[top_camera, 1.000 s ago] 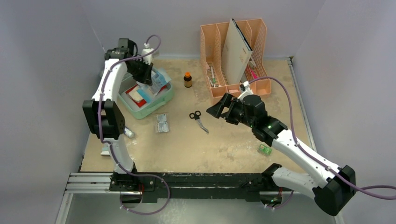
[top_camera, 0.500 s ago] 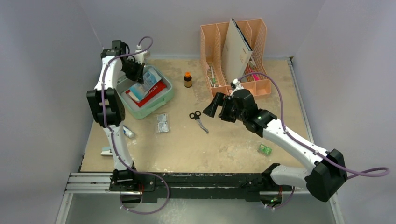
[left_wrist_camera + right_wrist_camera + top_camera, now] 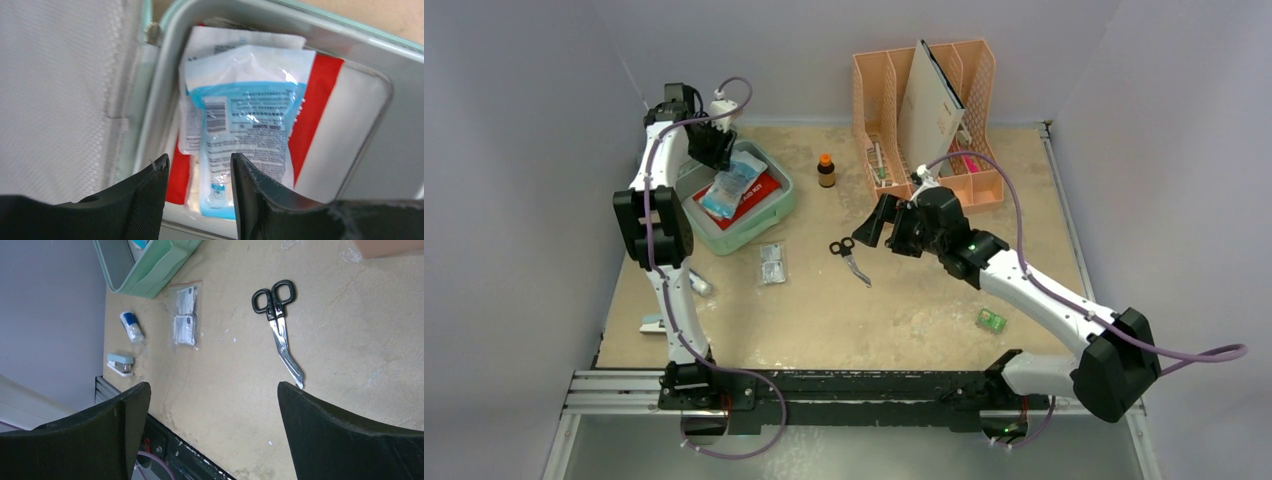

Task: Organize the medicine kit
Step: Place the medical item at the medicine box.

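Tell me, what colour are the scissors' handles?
Black handles on the scissors, with silvery blades; right wrist view shows it best.

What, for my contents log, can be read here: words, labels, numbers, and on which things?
None can be read.
Blue-and-white packet in the medicine kit: barcode and print, too blurred.
Red box beneath it: print too small.
Bagged sachets: dark marks, too small.
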